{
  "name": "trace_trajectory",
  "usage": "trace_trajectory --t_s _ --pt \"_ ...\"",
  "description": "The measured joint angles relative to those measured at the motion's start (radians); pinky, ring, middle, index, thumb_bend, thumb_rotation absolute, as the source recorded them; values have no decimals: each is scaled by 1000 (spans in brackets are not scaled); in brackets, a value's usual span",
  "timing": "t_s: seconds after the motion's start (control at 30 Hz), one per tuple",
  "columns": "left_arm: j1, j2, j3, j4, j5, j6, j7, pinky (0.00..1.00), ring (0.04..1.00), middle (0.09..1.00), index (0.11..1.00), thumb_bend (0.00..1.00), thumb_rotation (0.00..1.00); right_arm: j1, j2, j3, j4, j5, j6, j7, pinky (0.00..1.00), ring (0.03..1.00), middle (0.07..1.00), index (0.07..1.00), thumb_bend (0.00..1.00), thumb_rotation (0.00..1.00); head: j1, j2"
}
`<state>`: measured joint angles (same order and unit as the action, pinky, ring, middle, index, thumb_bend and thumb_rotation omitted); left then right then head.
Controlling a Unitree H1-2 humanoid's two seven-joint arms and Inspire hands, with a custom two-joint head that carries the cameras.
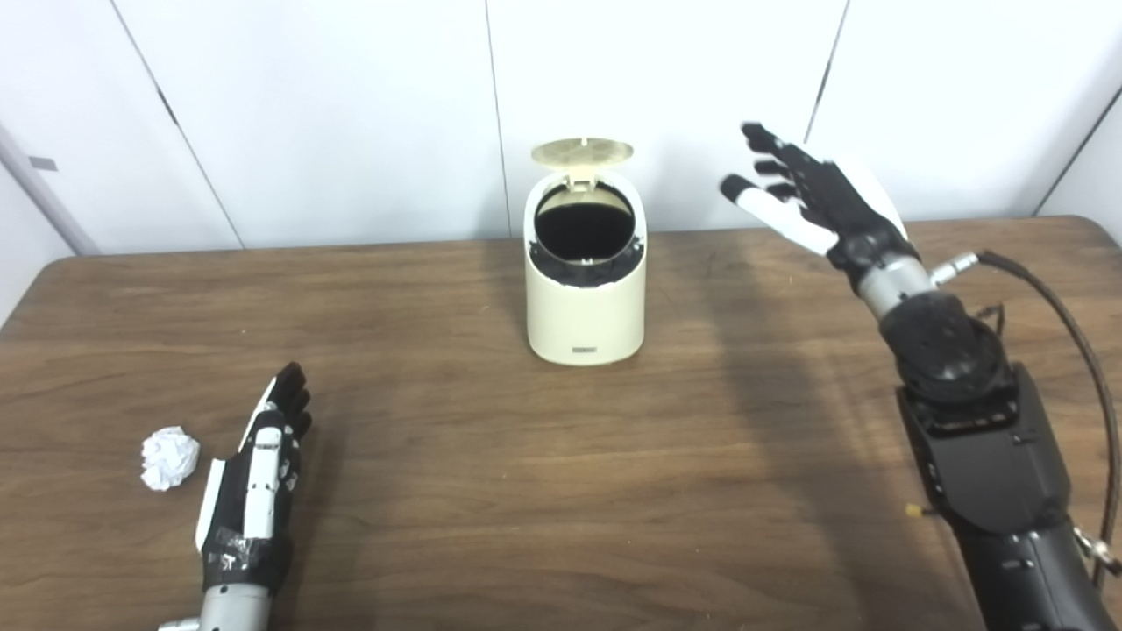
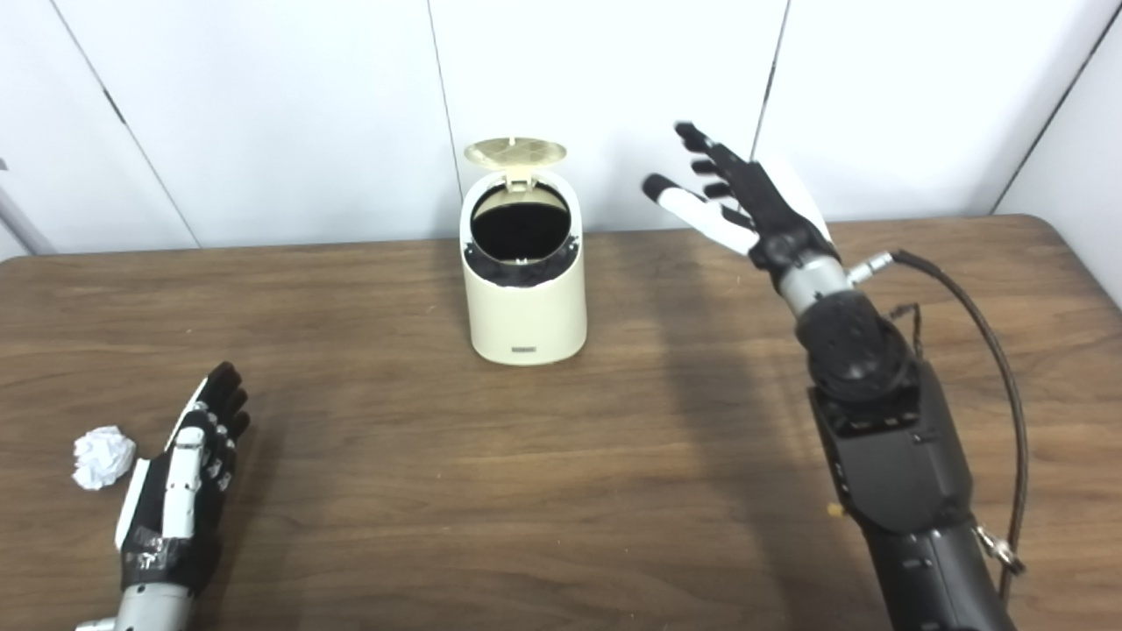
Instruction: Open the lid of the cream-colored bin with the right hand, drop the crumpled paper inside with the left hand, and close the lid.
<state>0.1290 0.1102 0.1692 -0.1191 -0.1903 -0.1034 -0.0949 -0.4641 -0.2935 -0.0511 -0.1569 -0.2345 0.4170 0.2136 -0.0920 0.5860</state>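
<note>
White wall panels, wood bench (image 1: pixel 561 491). Bin (image 1: pixel 585 298) lid (image 1: pixel 582 152) up. Right hand (image 1: pixel 811 202) spread, empty, raised right of bin. Left hand (image 1: pixel 259 478) flat, empty; crumpled paper (image 1: pixel 169 457) just left of it. Pickup, drop, close remaining.

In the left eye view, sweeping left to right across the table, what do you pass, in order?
crumpled paper → left hand, open, held above the table beside the paper → cream-colored bin with its lid standing open → right hand, open, raised in the air to the bin's right.
</note>
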Motion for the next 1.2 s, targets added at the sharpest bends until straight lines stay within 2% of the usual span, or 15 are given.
trace_trajectory --t_s 0.1,0.27,0.4,0.6,0.93,1.2 --pt "0 1 3 0 -16 0 -3 1000 996 986 974 226 923 29 52 -75 -48 103 42 -13 997 976 975 918 494 873 -9 3" --pt "-3 1 3 0 -43 0 -6 1000 1000 993 981 228 917 130 82 -117 -90 224 51 -14 1000 977 983 928 532 922 -17 8" --pt "0 7 3 1 -44 2 -11 1000 1000 988 975 234 931 226 98 -161 -133 269 53 -53 1000 971 969 926 532 992 -22 12" --pt "0 11 7 1 -55 4 -16 1000 1000 991 971 228 869 306 131 -170 -147 334 37 -74 1000 998 987 943 521 1000 -28 18" --pt "-1 11 8 0 -82 11 -23 1000 1000 1000 982 236 859 342 152 -166 -79 387 -108 -82 1000 1000 1000 981 555 1000 -31 26" --pt "-1 12 8 -1 -85 16 -23 1000 1000 997 978 237 863 358 183 -138 -44 409 -171 -84 1000 1000 1000 968 560 1000 -31 31"
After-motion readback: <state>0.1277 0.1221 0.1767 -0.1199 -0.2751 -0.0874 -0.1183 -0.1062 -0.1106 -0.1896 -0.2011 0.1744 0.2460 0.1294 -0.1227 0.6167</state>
